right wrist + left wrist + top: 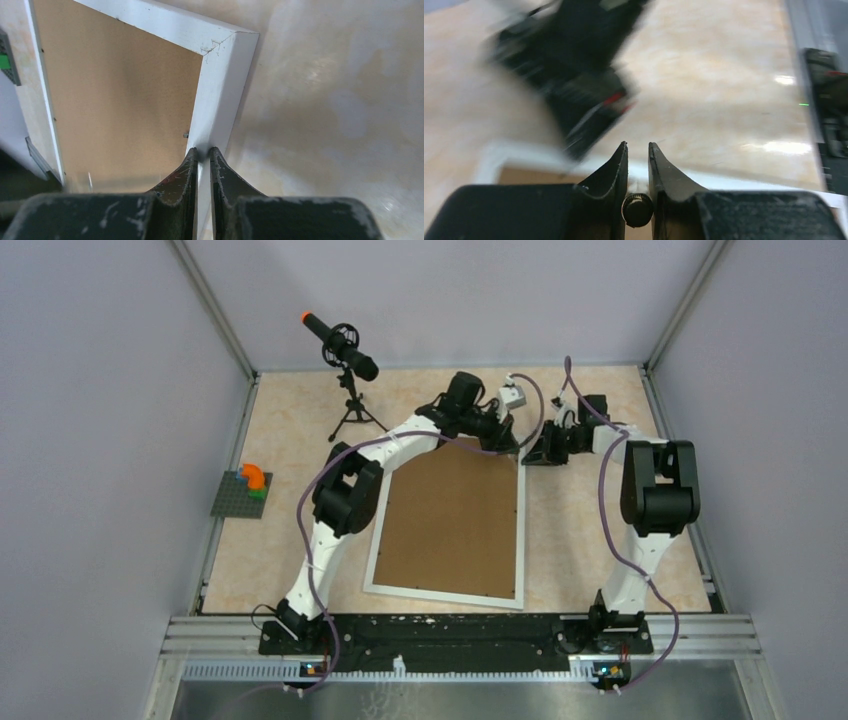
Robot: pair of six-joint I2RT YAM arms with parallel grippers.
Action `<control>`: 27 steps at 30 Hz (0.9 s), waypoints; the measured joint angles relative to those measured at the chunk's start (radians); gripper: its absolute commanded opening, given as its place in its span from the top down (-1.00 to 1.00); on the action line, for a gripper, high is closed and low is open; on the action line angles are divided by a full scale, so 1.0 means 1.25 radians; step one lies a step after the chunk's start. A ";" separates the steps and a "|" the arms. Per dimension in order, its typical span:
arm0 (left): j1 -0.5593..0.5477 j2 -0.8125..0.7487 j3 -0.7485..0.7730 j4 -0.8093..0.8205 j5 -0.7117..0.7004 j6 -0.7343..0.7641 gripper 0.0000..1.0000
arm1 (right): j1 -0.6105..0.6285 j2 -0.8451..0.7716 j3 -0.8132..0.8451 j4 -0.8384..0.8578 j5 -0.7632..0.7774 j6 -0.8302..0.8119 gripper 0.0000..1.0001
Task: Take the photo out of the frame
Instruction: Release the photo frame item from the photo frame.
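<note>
The white frame [521, 540] lies face down on the table with its brown backing board [450, 520] up. The photo is hidden. My right gripper [532, 454] is at the frame's far right corner. In the right wrist view it [202, 149] is shut on the white side rail [220, 80], which runs edge-on between the fingers. My left gripper [508, 440] hovers over the far edge, close to the right one. In the left wrist view its jaws [638, 145] stand a narrow gap apart, a dark, round-ended thing held between the fingers, above the frame's border [734, 180]. The blurred right gripper [584, 100] is just beyond.
A microphone on a small tripod [342, 348] stands at the back left. A grey baseplate with coloured bricks [242, 490] lies at the left edge. Enclosure walls surround the table, and a metal rail [460, 645] runs along the near edge.
</note>
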 measured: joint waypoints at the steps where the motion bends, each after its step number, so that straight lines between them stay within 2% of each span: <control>1: -0.022 -0.002 0.000 0.003 0.036 -0.005 1.00 | 0.005 0.002 -0.003 0.013 -0.004 0.005 1.00; 4: -0.102 -0.002 0.000 0.011 0.107 -0.016 1.00 | 0.020 0.002 -0.004 0.028 -0.005 0.007 1.00; 7: -0.165 -0.004 0.000 0.012 0.115 -0.020 1.00 | 0.027 0.002 -0.004 0.031 -0.003 0.003 0.98; 10: -0.162 -0.014 -0.009 0.021 0.078 -0.037 1.00 | 0.025 0.002 -0.002 0.027 -0.005 -0.007 0.66; 14: -0.076 -0.044 -0.035 0.066 0.049 -0.124 1.00 | 0.014 0.001 0.008 -0.002 0.003 -0.043 0.06; 17: -0.013 -0.063 -0.036 0.101 0.021 -0.182 1.00 | -0.004 -0.007 0.006 -0.036 0.005 -0.075 -0.22; 20: 0.018 -0.088 -0.046 0.127 -0.023 -0.240 1.00 | -0.039 -0.049 0.000 -0.067 -0.006 -0.118 -0.31; 27: 0.006 -0.139 -0.076 0.180 -0.142 -0.398 1.00 | -0.076 -0.255 -0.025 -0.098 -0.072 -0.249 -0.40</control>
